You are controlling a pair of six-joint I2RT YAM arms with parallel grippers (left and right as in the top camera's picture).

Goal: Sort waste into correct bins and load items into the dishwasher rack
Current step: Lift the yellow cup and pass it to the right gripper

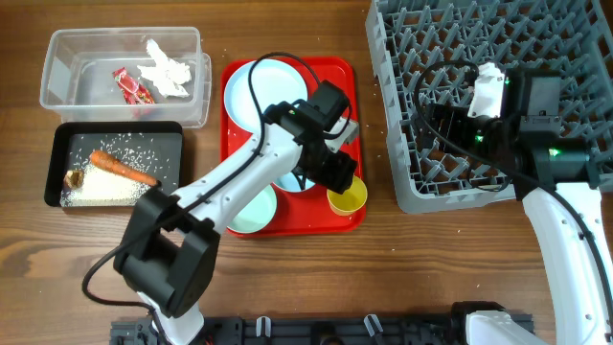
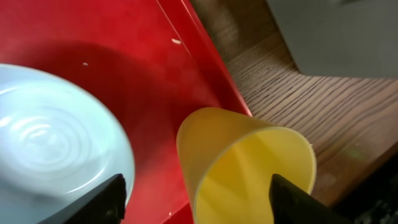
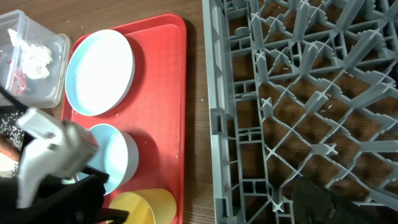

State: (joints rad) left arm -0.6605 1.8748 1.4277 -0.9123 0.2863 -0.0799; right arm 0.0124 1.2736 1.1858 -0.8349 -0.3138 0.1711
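The left gripper (image 2: 198, 183) is hovering low over the near right corner of the red tray (image 2: 124, 62) with its fingers (image 2: 109, 198) spread wide; the yellow cup (image 2: 249, 168) is sitting mouth up with only one side of its wall between them, one finger well apart from its wall and the other over its mouth; the gripper is pinching nothing. Just beside the cup, the pale blue bowl (image 2: 56, 143) is resting on the same tray; the pale green bowl (image 1: 251, 211) is lying near the tray's front edge, partly under the left arm, and the pale blue plate (image 1: 273, 84) is occupying the tray's far end.

The right gripper (image 1: 433, 125) is hanging over the front left part of the grey dishwasher rack (image 1: 575, 38); its fingers are showing spread and holding nothing.

Further left on the bench (image 1: 460, 259), the black tray (image 1: 172, 129) is holding the carrot (image 1: 123, 168), the rice (image 1: 105, 190) and the brown scrap (image 1: 74, 178); behind it the clear tub (image 1: 57, 67) is containing the red wrapper (image 1: 132, 86) and the crumpled tissue (image 1: 168, 72).
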